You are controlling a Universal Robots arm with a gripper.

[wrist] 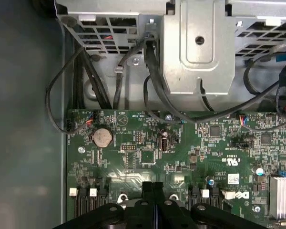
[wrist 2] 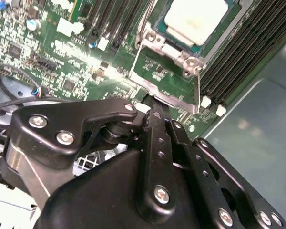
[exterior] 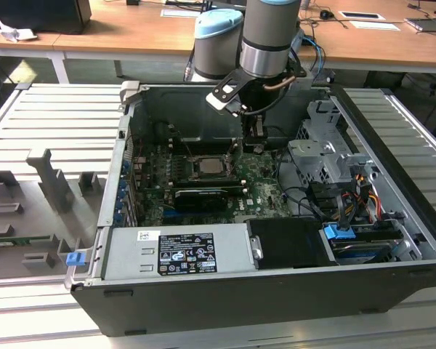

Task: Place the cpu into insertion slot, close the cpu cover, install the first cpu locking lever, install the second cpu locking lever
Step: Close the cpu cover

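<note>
The cpu [wrist 2: 196,19], a pale square chip, lies in the insertion slot [exterior: 207,166] in the middle of the green motherboard. The silver cpu cover [wrist 2: 168,47] stands open beside the chip. A thin wire locking lever [wrist 2: 199,83] runs along one side of the socket, and another lever [wrist 2: 144,26] runs along the opposite side. My gripper [exterior: 253,147] hangs low over the board just to the exterior view's right of the socket. Its black fingers [wrist 2: 155,124] are pressed together, tips close to the socket's silver corner plate [wrist 2: 157,90]. I see nothing held between them [wrist: 153,187].
Black memory slots [wrist 2: 238,52] flank the socket. A grey drive cage [exterior: 323,156] and bundled cables [exterior: 356,193] fill the case at the exterior view's right. The power supply box [exterior: 178,251] spans the case front. A round coin cell [wrist: 102,137] sits on the board.
</note>
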